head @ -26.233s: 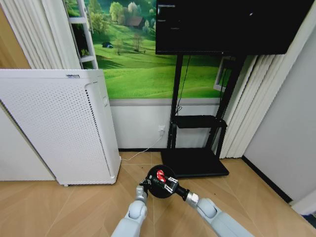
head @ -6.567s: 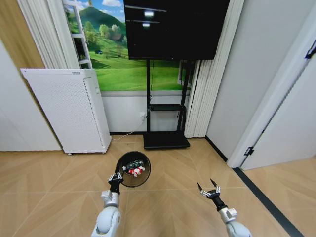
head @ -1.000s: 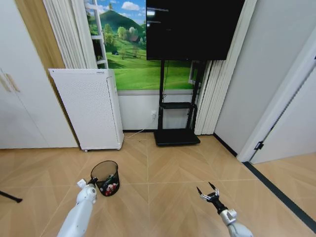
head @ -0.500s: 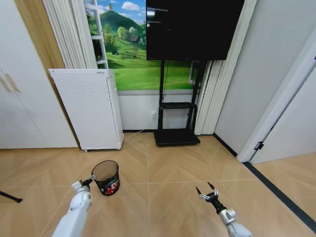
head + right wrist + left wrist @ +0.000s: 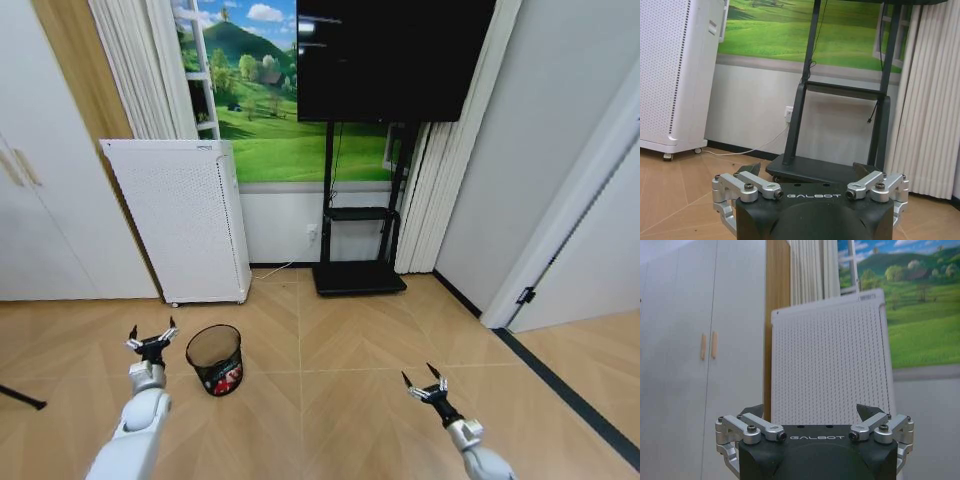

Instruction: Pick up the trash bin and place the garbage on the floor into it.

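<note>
**Bin down on the floor, litter inside, both grippers empty**

The trash bin stands upright on the floor, a little in front of the tall white appliance and apart from it; through its mesh wall, red and white litter shows low inside, so at least part of the garbage is already in the bin; how many pieces lie there cannot be told, and a bottle cannot be made out.

The left gripper hovers just beside the bin, to its left, not touching it; its fingers are spread wide and hold nothing; the left wrist view bears this out, with the fingertips parted and the appliance plain between them. The right gripper hangs well apart from the bin, over bare floor on the robot's right; it too is spread and empty, its tips parted in the right wrist view with the black TV stand beyond.

The stretch of parquet in the head view carries no loose litter; a thin dark object at the left edge is too little seen to name.

Judging from this, the task looks nearly or wholly done: the bin is set down and released, with litter inside; what may remain is only to draw the arms back, unless a piece lies somewhere beyond the camera's reach.
</note>
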`<state>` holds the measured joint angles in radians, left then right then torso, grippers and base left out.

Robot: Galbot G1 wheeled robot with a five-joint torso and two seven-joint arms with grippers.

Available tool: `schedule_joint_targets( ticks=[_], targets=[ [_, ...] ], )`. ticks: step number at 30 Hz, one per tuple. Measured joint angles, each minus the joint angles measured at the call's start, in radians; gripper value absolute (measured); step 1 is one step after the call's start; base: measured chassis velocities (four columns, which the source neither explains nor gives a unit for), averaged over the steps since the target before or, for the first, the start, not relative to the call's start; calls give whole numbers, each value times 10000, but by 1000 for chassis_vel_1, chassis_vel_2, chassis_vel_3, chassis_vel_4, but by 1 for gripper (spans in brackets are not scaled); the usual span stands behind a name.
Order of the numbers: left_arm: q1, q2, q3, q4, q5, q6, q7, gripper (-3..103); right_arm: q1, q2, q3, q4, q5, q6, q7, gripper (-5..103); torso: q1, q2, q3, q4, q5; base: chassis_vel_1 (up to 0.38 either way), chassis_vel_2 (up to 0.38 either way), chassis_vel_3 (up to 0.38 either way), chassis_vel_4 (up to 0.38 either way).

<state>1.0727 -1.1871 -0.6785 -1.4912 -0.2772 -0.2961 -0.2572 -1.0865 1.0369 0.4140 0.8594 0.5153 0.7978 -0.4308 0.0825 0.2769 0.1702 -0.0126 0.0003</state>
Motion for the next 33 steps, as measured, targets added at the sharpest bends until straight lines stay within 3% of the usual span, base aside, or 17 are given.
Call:
schedule_joint_targets(
  ticks=[6, 10, 14, 18, 23, 29, 33],
  targets=[
    [215, -37, -124, -903, 490, 56, -408, 100, -153, -71, 163, 134, 40, 0, 1, 100, 0, 0, 0, 3, -2, 0, 0, 0, 0],
    [633, 64, -140, -2760, 712, 105, -577, 100, -308, -245, 407, 175, 162, 0, 112, 100, -1, 0, 0, 2, -1, 0, 0, 0, 0],
    [849, 153, -134, -3608, 653, 261, -591, 100, -352, -341, 516, 273, 379, 0, 152, 100, 0, 0, 0, 2, 0, 0, 0, 0, 0],
    [949, 155, -121, -3782, 575, 445, -585, 100, -439, -398, 572, 454, 471, 0, 185, 100, 0, 0, -1, 3, -3, 0, 0, 0, 0],
    [1081, 194, -31, -3618, -361, 965, -220, 100, -519, -586, 632, 753, 626, 0, 343, 100, 0, 3, 3, 3, -4, 0, 0, 0, 0],
    [1045, 447, 85, -3176, -964, 949, 597, 100, -575, -756, 740, 862, 750, -1, 355, 100, 52, 184, 129, 3, -4, 0, 0, 0, 0],
    [1041, 507, 113, -3170, -1100, 995, 615, 100, -654, -767, 808, 919, 757, -2, 351, 100, 83, 301, 212, 3, -3, 0, 0, 0, 0]
  ],
)
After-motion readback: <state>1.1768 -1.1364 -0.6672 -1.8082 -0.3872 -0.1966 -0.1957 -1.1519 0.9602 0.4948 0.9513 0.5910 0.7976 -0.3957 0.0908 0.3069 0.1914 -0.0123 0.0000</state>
